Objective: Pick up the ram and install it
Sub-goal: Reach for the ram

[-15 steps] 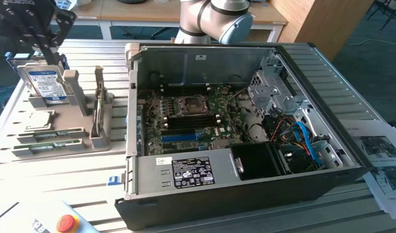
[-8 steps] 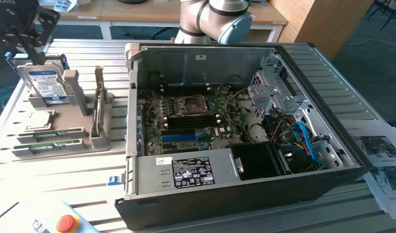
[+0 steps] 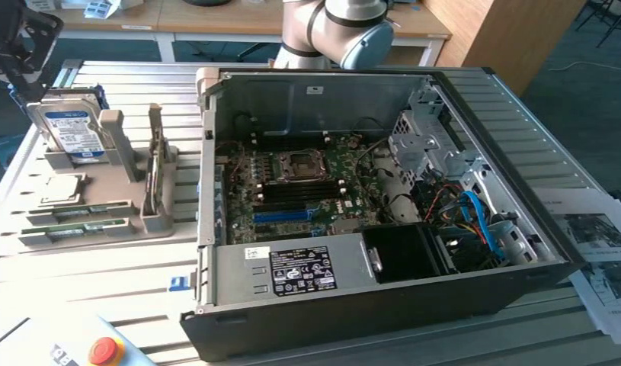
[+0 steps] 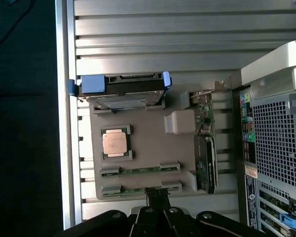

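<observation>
Two ram sticks, thin green boards, lie side by side in slots of the grey tray (image 3: pixel 117 191): one ram (image 3: pixel 87 210) (image 4: pixel 140 171) and a second ram (image 3: pixel 76 229) (image 4: pixel 138 189). My gripper (image 3: pixel 20 72) (image 4: pixel 158 193) hangs high above the tray at the exterior view's far left. Its dark fingers are shut with nothing between them. In the wrist view the fingertips line up with the middle of the second ram, well above it.
The tray also holds an upright hard drive (image 3: pixel 72 130), a CPU (image 3: pixel 61 187) and an expansion card (image 3: pixel 158 164). The open computer case (image 3: pixel 239 305) lies to the exterior view's right, with blue slots (image 3: pixel 285 216) on its motherboard. A red button (image 3: pixel 105 351) sits near the front; papers (image 3: pixel 595 236) lie at the right.
</observation>
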`<action>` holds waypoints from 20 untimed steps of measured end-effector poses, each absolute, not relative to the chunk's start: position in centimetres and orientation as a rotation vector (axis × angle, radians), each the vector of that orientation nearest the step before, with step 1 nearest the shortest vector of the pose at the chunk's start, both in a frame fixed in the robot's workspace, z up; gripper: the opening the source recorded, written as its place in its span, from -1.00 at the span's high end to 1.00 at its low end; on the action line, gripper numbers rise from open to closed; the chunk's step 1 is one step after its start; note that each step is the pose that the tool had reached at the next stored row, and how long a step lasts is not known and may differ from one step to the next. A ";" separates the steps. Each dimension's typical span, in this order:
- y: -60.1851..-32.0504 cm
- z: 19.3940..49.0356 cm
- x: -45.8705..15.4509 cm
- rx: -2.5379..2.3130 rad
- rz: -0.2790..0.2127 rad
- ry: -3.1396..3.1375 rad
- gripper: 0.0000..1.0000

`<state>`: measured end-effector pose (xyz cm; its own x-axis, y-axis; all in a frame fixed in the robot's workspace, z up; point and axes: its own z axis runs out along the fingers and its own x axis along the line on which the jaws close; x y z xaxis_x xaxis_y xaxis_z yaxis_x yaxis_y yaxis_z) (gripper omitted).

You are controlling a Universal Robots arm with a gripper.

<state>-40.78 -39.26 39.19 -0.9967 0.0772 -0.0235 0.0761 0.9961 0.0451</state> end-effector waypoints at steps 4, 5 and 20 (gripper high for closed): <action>-39.3 39.2 -40.8 0.119 0.069 3.114 0.80; -39.3 39.2 -41.0 0.120 0.069 3.113 0.80; -38.0 39.2 -41.9 0.119 0.069 3.113 0.80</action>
